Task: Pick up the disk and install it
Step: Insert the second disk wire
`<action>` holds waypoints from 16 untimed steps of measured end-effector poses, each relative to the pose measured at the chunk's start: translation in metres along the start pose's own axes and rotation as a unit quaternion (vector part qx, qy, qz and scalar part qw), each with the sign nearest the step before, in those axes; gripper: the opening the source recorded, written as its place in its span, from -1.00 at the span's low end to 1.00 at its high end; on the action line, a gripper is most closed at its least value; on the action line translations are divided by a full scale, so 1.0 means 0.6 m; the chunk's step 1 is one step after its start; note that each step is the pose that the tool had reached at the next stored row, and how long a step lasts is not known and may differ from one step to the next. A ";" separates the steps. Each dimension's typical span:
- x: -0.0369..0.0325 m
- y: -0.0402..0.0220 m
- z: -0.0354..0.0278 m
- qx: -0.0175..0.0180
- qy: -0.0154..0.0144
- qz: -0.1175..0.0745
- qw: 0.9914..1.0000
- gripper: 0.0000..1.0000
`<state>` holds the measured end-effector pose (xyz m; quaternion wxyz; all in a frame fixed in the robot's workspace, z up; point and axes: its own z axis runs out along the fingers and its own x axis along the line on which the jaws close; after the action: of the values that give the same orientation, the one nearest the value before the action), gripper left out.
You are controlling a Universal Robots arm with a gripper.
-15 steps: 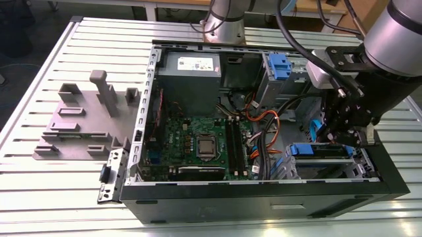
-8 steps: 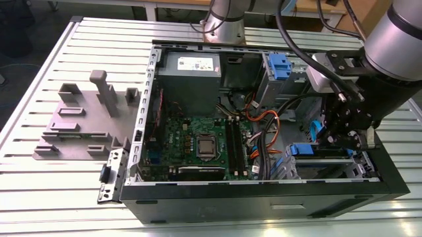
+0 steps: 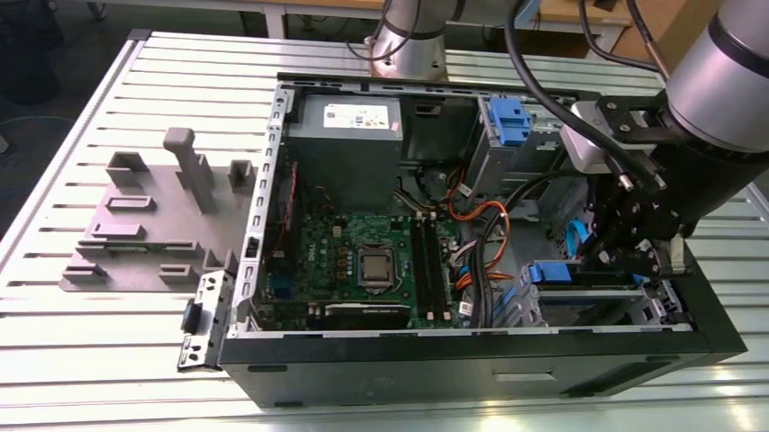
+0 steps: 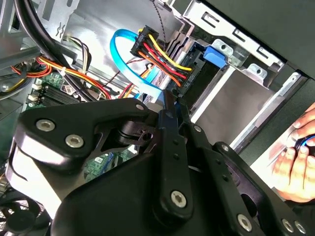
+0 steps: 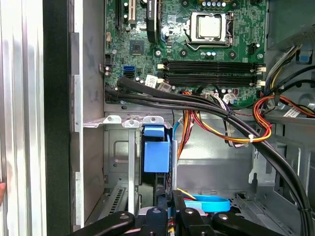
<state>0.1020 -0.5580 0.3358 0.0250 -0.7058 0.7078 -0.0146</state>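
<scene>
- tool down inside the PC case at the drive bay, fingers nearly together on something thin
- disk: seated edge-on in bay
- likely rigid, fairly heavy, shock-sensitive; hold by blue rails

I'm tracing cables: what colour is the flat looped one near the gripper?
Light blue cable, clearest in the second wrist view.

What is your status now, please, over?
Gripper low inside the case, at the drive cage. Disk in the cage, blue carrier showing. Blue cable and wires close by.
</scene>
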 end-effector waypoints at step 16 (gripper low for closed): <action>0.007 0.000 0.009 0.000 -0.001 0.003 1.000 -0.68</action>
<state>0.1024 -0.5623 0.3301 0.0256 -0.7040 0.7096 -0.0141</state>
